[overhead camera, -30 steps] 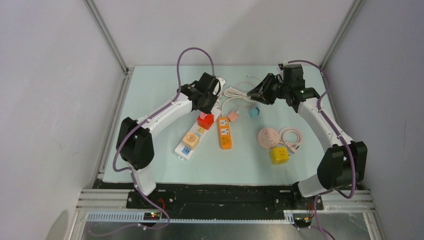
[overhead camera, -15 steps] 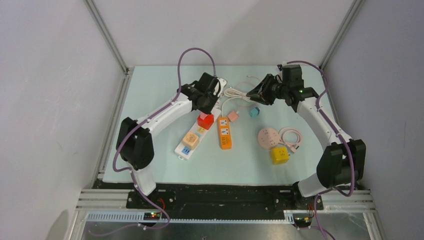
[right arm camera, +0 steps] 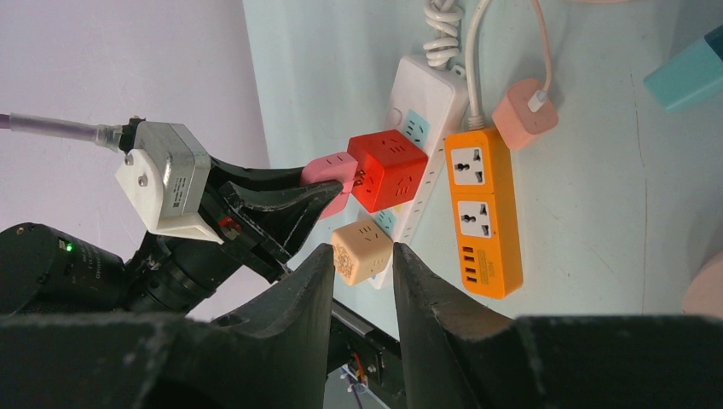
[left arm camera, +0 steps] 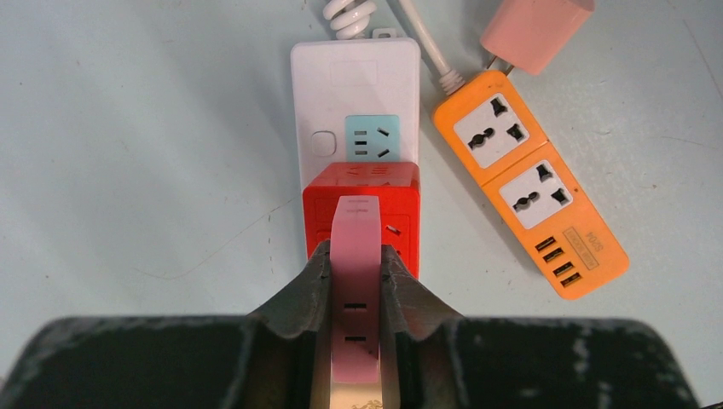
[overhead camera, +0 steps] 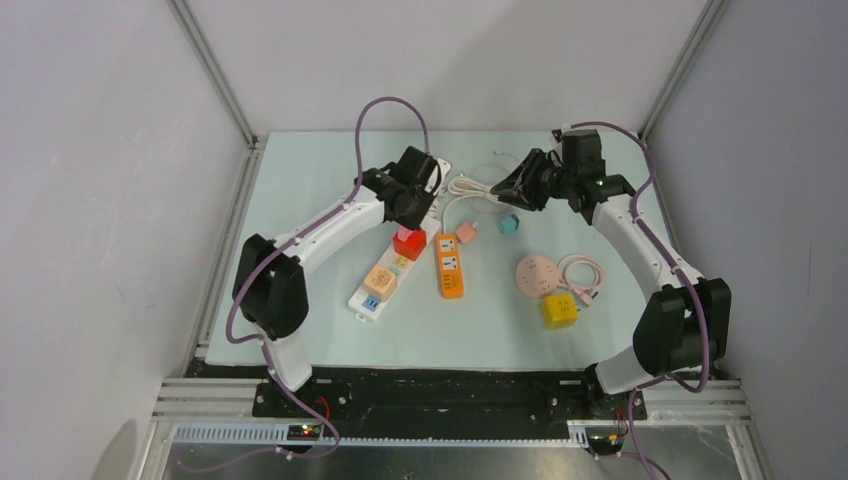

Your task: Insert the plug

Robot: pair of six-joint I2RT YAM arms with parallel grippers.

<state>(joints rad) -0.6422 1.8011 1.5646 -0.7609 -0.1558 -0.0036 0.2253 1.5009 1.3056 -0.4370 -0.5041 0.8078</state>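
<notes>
My left gripper (left arm camera: 355, 249) is shut on a pink plug (left arm camera: 356, 281), which it holds upright between both fingers. The plug's front end lies against the red cube socket (left arm camera: 401, 192), which sits on the white power strip (left arm camera: 354, 85). From the right wrist view the pink plug (right arm camera: 328, 175) touches the side of the red cube (right arm camera: 388, 166). In the top view the left gripper (overhead camera: 410, 205) is just behind the red cube (overhead camera: 410, 241). My right gripper (overhead camera: 505, 187) hovers at the back of the table. Its jaws (right arm camera: 363, 249) stand a little apart with nothing between them.
A beige cube (overhead camera: 381, 279) also sits on the white strip. An orange power strip (overhead camera: 449, 265) lies beside it, with a small pink plug (overhead camera: 466, 232), a teal plug (overhead camera: 509, 224) and a coiled white cable (overhead camera: 470, 187) behind. A round pink hub (overhead camera: 537, 274) and a yellow cube (overhead camera: 559, 310) lie to the right.
</notes>
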